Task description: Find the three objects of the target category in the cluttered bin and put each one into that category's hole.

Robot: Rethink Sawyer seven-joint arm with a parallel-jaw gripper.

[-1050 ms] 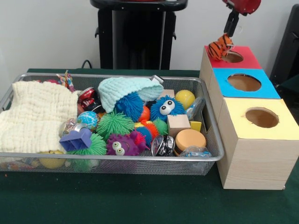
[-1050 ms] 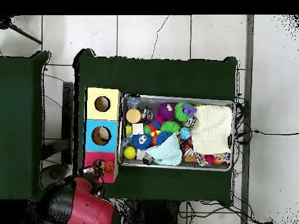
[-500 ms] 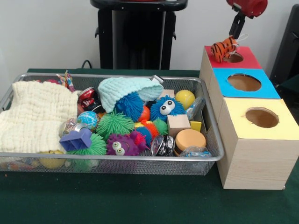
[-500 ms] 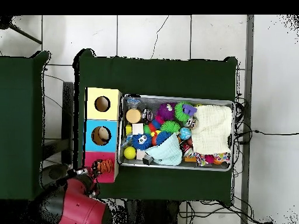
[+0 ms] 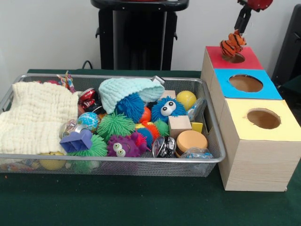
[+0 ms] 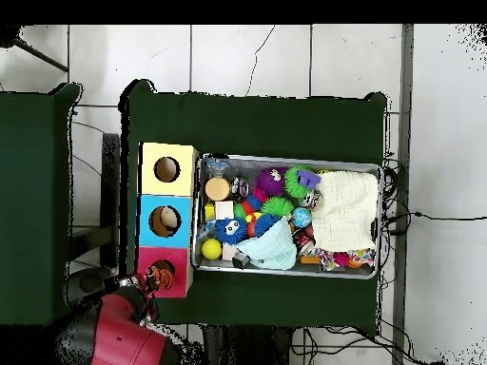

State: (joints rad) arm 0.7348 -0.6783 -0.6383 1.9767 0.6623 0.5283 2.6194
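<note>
A small orange-and-black striped tiger toy point(image 5: 232, 45) hangs just above the red box's point(image 5: 247, 60) round hole point(image 5: 234, 58). My gripper point(image 5: 240, 31) comes down from the top right and is shut on the toy's top. In the overhead view the tiger toy point(image 6: 155, 278) sits at the red box's hole point(image 6: 164, 270), with the gripper point(image 6: 146, 282) and the red arm point(image 6: 114, 335) below left of it. The wire bin point(image 5: 117, 159) holds fuzzy balls, blocks and cloths.
A blue box point(image 5: 268, 92) and a yellow box point(image 5: 282, 132), each with a round hole, stand in a row with the red one to the right of the bin. In the bin lie a cream cloth point(image 5: 33, 117), a mint cloth and a wooden cube point(image 5: 179, 125).
The gripper has risen and shifted right with the tiger toy, from the red box's left edge to above its hole. In the overhead view the arm has drawn back towards the bottom left.
</note>
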